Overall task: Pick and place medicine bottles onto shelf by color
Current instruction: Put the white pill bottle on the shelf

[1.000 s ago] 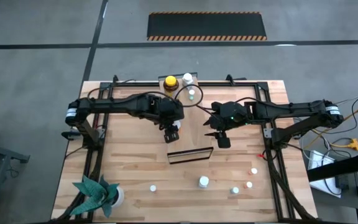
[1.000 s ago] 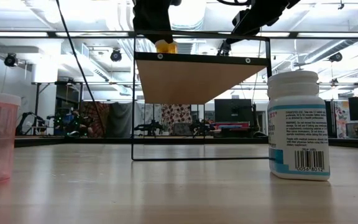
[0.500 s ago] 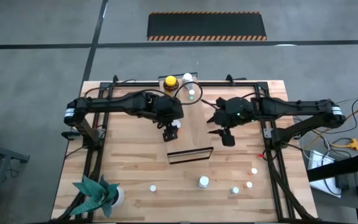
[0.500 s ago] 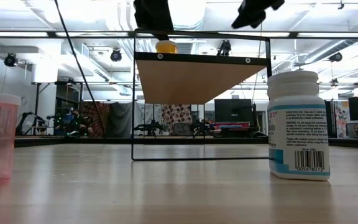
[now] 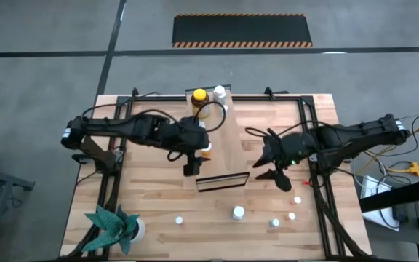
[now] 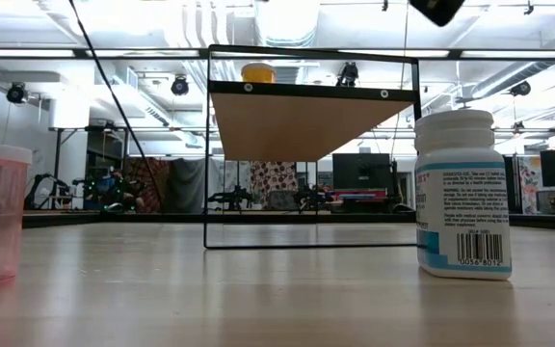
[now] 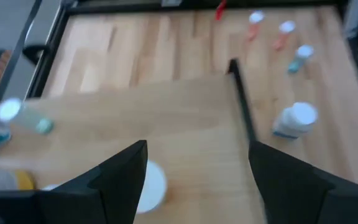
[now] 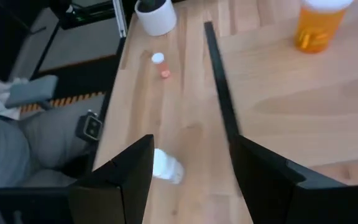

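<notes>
Orange bottle (image 6: 257,72) on shelf (image 6: 311,120), tools open

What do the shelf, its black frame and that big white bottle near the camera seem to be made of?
The shelf looks like pale, smooth wood with a matte face, though it could be veneer or laminate. Its frame looks like thin black metal rod, judging by how slender and straight it is. The big white bottle looks like opaque, slightly glossy plastic with a printed paper label carrying a barcode.
</notes>
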Motion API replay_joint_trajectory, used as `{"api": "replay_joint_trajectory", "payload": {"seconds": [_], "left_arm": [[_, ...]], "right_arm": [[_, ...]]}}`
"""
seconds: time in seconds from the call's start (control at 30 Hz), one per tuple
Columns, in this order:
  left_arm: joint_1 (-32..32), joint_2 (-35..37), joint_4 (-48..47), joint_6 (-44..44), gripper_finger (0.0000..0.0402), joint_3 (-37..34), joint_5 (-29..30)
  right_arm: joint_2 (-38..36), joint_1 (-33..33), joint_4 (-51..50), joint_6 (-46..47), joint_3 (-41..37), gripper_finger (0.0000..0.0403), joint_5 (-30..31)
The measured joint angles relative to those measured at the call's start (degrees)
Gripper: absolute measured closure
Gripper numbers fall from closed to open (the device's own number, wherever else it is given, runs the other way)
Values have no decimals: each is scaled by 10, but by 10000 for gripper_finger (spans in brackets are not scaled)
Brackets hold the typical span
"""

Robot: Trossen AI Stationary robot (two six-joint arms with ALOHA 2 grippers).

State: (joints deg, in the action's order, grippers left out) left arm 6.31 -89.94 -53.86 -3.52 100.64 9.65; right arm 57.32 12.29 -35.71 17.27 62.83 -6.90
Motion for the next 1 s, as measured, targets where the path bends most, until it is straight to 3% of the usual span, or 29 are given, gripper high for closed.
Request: {"api": "replay_joint_trajectory", "payload": {"seconds": [0.3,0.53,0.87,1.0], "left_arm": [[72,2,66,25,139,-23,15],[122,4,178,25,139,-94,29],[166,9,239,24,139,-130,92],[176,11,240,25,139,-129,102]], "right_arm": [[43,142,69,82,-12,202,59],[107,230,135,-33,-12,202,127],[253,244,213,34,6,202,144],[304,241,211,69,27,202,113]]}}
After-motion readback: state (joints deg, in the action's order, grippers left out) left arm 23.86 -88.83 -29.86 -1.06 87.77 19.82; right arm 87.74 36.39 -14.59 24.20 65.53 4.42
